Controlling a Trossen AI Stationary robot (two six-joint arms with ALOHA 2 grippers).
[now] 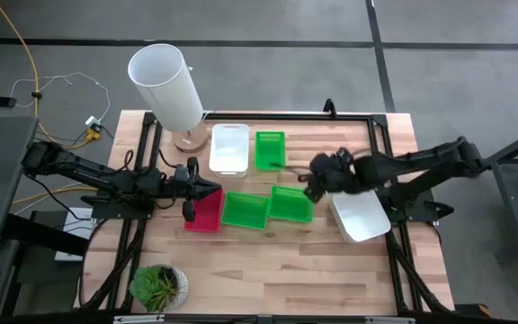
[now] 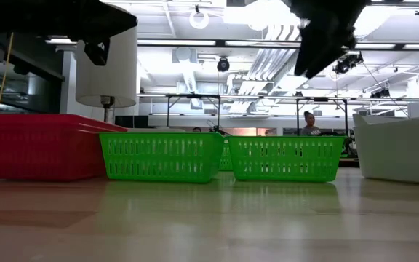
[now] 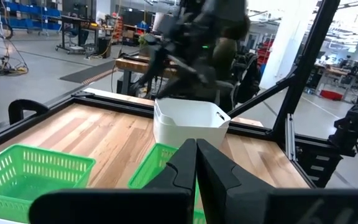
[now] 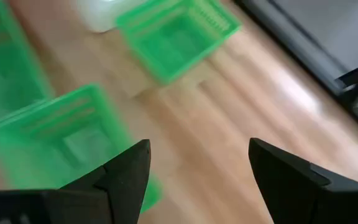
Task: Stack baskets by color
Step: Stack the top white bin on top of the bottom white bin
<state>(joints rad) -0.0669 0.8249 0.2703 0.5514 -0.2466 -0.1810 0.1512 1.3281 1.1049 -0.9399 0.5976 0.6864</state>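
Evenly bright overall, lit by ceiling fixtures (image 2: 202,18) seen in the low view. Soft, short shadows beneath the baskets on the counter (image 2: 209,218). Right wrist view strongly smeared, green baskets (image 4: 173,37) without sharp edges. Far arm (image 3: 197,37) blurred in left wrist view.

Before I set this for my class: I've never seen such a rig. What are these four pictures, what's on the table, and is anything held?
Two robot arms work at a wooden table. One picture looks down from above, one looks level across the tabletop, and two come from cameras on the wrists. On the table lie three green baskets, a red basket and white baskets, plus a lamp and plant. The left gripper is shut over the red basket; the right gripper is open above a green one. Neither holds anything.
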